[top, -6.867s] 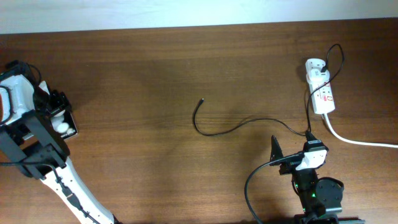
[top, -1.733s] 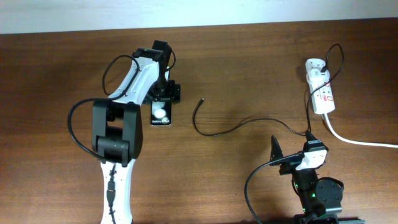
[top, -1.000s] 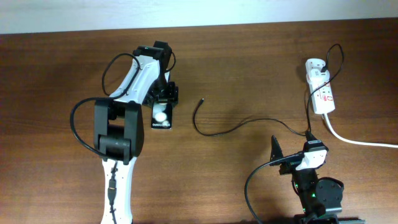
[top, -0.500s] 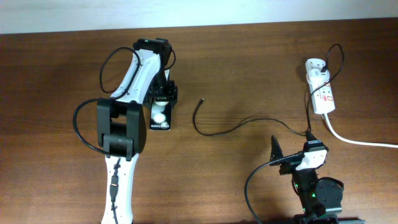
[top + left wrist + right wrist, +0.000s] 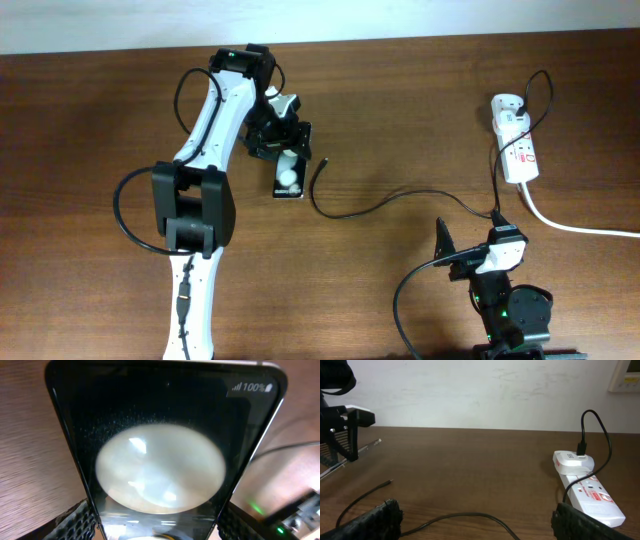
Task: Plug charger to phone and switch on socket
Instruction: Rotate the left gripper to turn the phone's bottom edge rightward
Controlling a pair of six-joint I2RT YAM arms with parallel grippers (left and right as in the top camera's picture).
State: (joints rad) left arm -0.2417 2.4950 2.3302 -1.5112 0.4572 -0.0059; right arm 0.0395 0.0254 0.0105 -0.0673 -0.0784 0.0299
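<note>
My left gripper (image 5: 283,148) is shut on the black phone (image 5: 289,177), which fills the left wrist view (image 5: 165,450) with a white blob on its screen. The phone is held just left of the charger's loose connector tip (image 5: 325,160). The thin black charger cable (image 5: 380,204) curves across the table to the white plug head (image 5: 507,104) in the socket (image 5: 520,152), a white power strip at the right, also in the right wrist view (image 5: 587,495). My right gripper (image 5: 475,525) is open and empty at the near edge, with cable lying on the table beyond its fingers.
The socket's thick white cord (image 5: 580,226) runs off to the right. My left arm (image 5: 215,120) stretches up the left half of the table. A white wall (image 5: 480,390) stands behind the table.
My left gripper has carried the phone from the far left edge to the middle, then swung it right, close to the connector tip. The right arm has not moved.
</note>
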